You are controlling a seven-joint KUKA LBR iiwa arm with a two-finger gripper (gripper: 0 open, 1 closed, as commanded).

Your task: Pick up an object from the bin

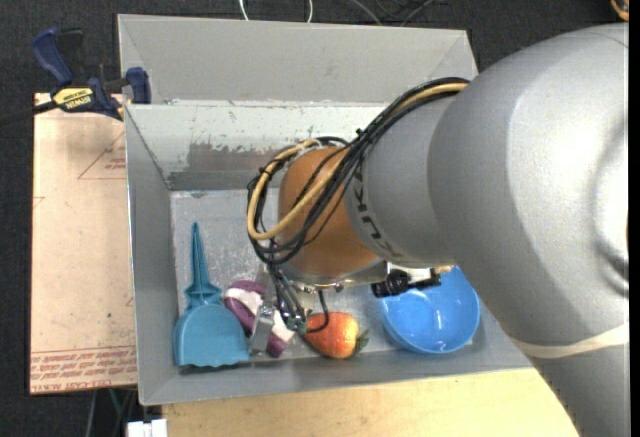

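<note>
My gripper (268, 325) is low in the bin's front middle, under the arm's orange cover. It comes down on a purple and white thing (240, 301) that lies partly hidden beneath it. Just right of the gripper lies an orange-red toy fruit (334, 335) with a bit of green, close to the bin's front wall. To the left, a light blue scoop (207, 327) lies flat with its pointed handle toward the back of the bin.
A blue bowl (432, 319) stands at the front right of the bin, partly under the arm. The arm and its cables cover the bin's middle and right. Bare bin floor shows at the back left.
</note>
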